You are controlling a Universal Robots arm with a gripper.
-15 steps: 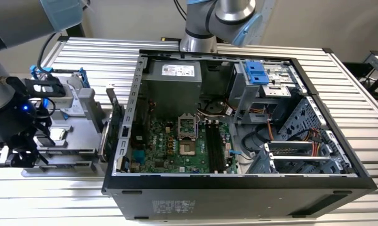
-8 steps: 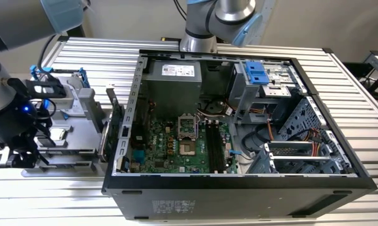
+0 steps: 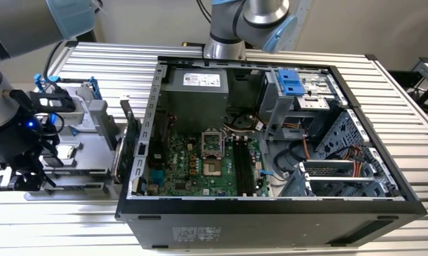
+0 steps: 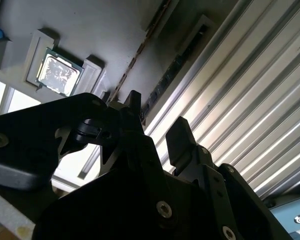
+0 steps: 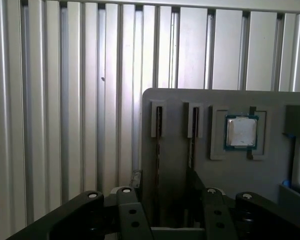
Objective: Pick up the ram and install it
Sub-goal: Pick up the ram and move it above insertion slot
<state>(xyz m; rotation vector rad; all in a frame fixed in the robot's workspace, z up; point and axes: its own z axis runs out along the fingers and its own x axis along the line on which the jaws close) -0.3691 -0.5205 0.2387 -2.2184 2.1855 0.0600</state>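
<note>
Arm's fingers (image 4: 182, 135) apart, gripping nothing. The ram (image 4: 162, 86) stands on edge in a grey holder (image 5: 180, 107), just beyond the fingertips. Probably light, stiff, fragile: take the exposed long edge mid-length, squeeze gently, avoid the contacts.

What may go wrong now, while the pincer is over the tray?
1. The tray has two narrow slots close together; the open pincer seems to span only the outer one, with a finger at the other, so it may catch a slot's wall instead of the ram.
2. The processor lies bare beside the slots; a sideways drift may knock it.
</note>
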